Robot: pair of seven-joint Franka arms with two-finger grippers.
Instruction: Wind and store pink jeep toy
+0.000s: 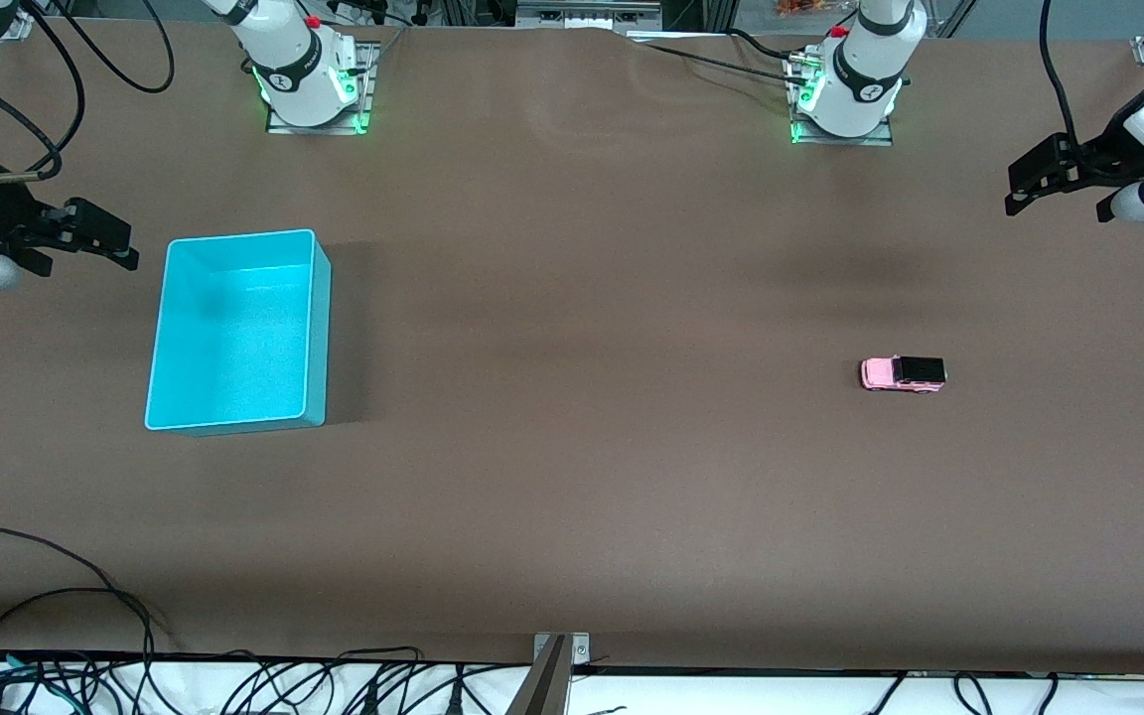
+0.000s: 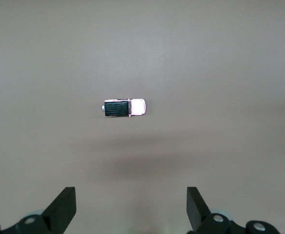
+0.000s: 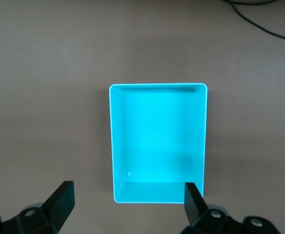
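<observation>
Right now the pink jeep toy (image 1: 903,374) is sitting on its wheels on the brown table (image 1: 572,477), toward the left arm's end, well apart from the cyan bin (image 1: 314,328) at the right arm's end. The left gripper (image 1: 1054,179) is hanging over the table's edge, fingers spread and holding nothing. The right gripper (image 1: 95,233) is waiting beside the bin, likewise spread and holding nothing.

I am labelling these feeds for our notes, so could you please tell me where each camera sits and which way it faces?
Front view: high across the table, facing both bases; left gripper and right gripper hover open.
Left wrist view: looks down on the pink jeep toy; own fingertips show.
Right wrist view: looks down into the empty cyan bin; own fingertips show.
Shared: front view also shows jeep and bin.
</observation>
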